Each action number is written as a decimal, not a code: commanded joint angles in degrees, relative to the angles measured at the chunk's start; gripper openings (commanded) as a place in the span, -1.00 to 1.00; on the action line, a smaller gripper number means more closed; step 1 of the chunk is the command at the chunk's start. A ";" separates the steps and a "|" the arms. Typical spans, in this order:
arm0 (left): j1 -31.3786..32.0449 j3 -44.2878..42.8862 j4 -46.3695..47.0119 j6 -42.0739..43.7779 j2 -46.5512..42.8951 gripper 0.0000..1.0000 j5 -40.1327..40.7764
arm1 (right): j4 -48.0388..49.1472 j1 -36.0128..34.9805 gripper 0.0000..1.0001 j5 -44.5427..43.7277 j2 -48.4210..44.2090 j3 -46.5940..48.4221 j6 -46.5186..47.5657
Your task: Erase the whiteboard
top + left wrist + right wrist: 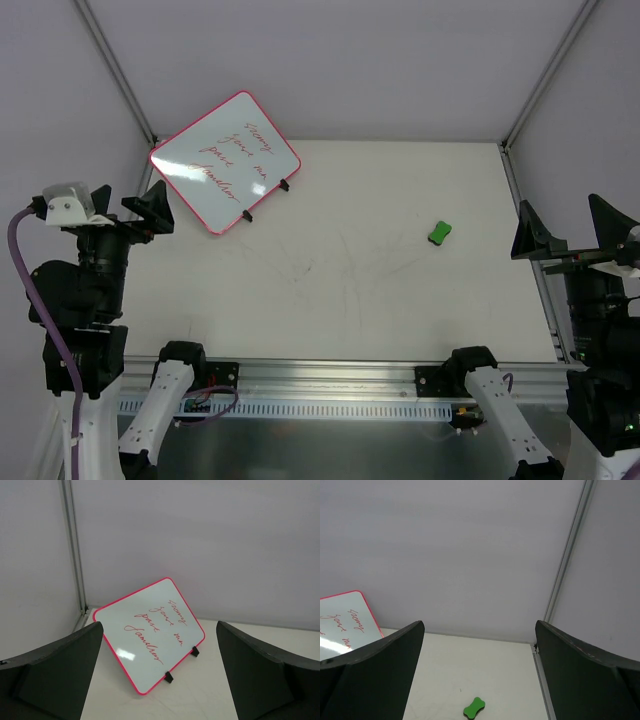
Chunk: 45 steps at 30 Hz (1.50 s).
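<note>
The whiteboard [225, 160] has a pink-red rim and stands tilted on two black clips at the back left, with red handwriting on it. It also shows in the left wrist view [150, 632] and partly in the right wrist view [342, 622]. A small green eraser [438, 233] lies on the table at the right, also in the right wrist view [474, 707]. My left gripper [135, 203] is open and empty, raised near the board's front left, facing it [159, 645]. My right gripper [570, 232] is open and empty at the right edge, facing the back wall.
White walls with metal corner posts [115, 70] close in the back and sides. A metal rail [330, 378] runs along the table's near edge by the arm bases. A side rail [528, 250] borders the table's right edge.
</note>
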<state>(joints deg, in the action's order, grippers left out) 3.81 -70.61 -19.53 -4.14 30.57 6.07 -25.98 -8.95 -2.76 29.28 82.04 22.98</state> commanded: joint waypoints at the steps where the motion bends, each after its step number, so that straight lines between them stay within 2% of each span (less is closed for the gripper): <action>1: 0.40 0.30 1.07 -1.92 1.69 0.97 -1.41 | 2.60 -0.45 0.98 0.13 1.13 -0.12 -0.04; 8: 0.40 3.19 0.72 -6.39 4.58 0.98 -1.58 | 2.51 -0.45 0.98 0.39 1.40 -2.23 -1.36; 17: 0.23 8.99 0.37 -16.24 17.15 0.98 -7.30 | -0.74 -0.63 0.98 13.30 4.64 -7.76 -8.21; 22: -3.81 9.79 0.46 -19.40 25.14 0.98 -6.50 | -0.92 -0.63 0.98 15.67 4.65 -16.01 -13.84; 23: -6.51 9.70 0.46 -20.11 26.29 0.98 -6.42 | -1.00 -0.63 0.98 16.29 4.65 -17.08 -14.97; 27: -8.55 7.52 0.63 -19.77 32.95 0.97 1.48 | -1.01 -0.72 0.98 18.06 4.38 -21.39 -17.35; 30: -9.70 5.05 0.63 -17.75 37.79 0.97 -1.31 | -1.01 -0.72 0.98 19.81 4.30 -23.50 -17.53; 32: -9.70 4.69 0.72 -18.18 39.30 0.98 -8.24 | -1.09 -0.63 0.98 20.34 4.21 -24.29 -17.62; 34: -9.09 6.18 0.63 -20.28 40.80 0.97 -10.63 | -0.92 -0.63 0.98 20.43 3.95 -25.35 -18.14; 36: -7.78 8.89 0.63 -24.94 41.32 0.98 -8.10 | -1.01 -0.63 0.98 20.17 3.77 -26.40 -18.50; 40: 3.35 9.97 0.63 -29.68 44.31 0.98 4.19 | -1.09 -0.63 0.98 19.38 3.42 -27.54 -19.29; 45: 8.66 8.21 0.37 -40.22 52.82 0.97 11.49 | -2.67 -0.72 0.98 19.46 3.16 -27.81 -19.12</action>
<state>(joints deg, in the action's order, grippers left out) 11.00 -61.14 -19.00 -35.51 79.33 9.58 -29.08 -9.26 15.94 33.30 54.24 4.86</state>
